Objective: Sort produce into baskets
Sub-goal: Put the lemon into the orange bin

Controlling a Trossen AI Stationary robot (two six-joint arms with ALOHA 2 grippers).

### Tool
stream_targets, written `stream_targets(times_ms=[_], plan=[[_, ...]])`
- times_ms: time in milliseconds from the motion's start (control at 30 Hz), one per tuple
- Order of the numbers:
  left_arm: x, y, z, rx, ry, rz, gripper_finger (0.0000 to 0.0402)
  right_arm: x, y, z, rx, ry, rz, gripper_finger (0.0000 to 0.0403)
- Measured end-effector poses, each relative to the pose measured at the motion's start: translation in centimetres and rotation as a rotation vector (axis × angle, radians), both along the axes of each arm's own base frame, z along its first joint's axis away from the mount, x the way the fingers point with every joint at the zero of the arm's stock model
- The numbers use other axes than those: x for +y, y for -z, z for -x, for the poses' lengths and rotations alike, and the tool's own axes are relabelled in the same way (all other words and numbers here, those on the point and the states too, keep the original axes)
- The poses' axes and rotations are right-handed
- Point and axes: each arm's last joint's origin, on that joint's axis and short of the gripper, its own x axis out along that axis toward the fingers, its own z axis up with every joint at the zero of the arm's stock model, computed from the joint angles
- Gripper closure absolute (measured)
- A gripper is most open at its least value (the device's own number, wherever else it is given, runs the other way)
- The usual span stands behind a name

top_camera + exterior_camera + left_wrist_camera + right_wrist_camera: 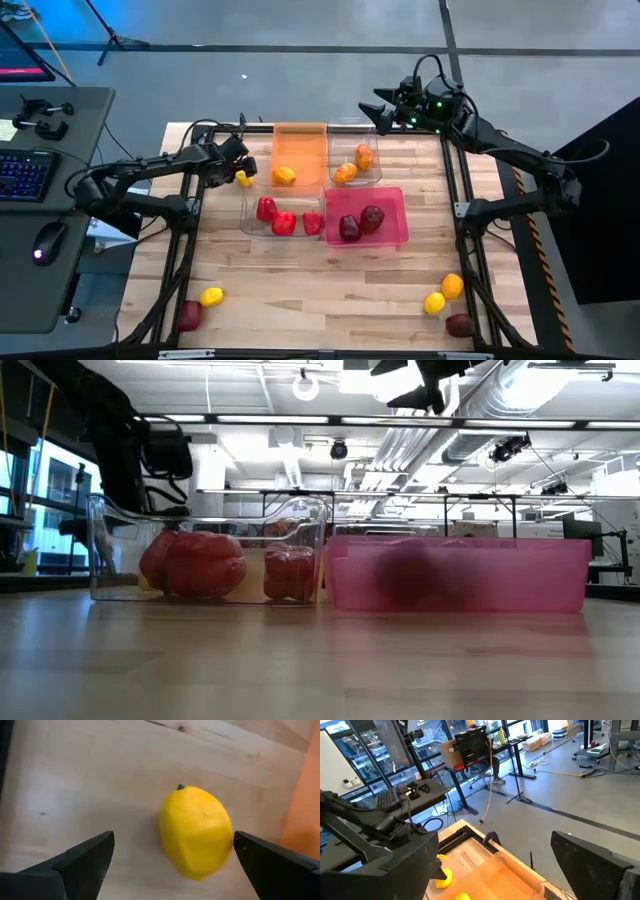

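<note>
Grey floor (pixel 300 25), side desk (pixel 50 200) with keyboard (pixel 25 172), tall windows (pixel 375 750), ceiling ducts (pixel 520 410)

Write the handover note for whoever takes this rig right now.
Left end effector: open, straddling a loose lemon on the table beside the orange bin.
Right end effector: open, empty, raised above the far bins.
Done: one lemon in the orange bin, two oranges in the far clear bin, three red peppers in the near clear bin, two maroon pieces in the pink bin.
Left: this lemon, plus five pieces at the table's near corners.
</note>
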Motion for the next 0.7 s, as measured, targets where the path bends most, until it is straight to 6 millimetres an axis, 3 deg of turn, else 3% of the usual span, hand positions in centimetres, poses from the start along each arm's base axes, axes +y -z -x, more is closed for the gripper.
stream_targets(times_ms=[333,467,600,700], plan=[[1.3,2.5,-0.8,0.044,0.003,0.000,0.0007,0.0,0.2,0.0,0.019,0.000,-0.015,0.0026],[1.3,3.0,-0.8,0.078,0.024,0.015,0.0034,0.0,0.3,0.0,0.025,0.001,-0.024,0.0026],[1.5,1.9,-1.0,0.049,0.082,-0.020,0.0094,0.0,0.4,0.1,0.045,-0.003,-0.005,0.0026],[2.4,-1.1,-1.8,-0.044,0.103,-0.153,0.0146,0.0,0.4,0.1,0.053,-0.005,0.007,0.0026]])
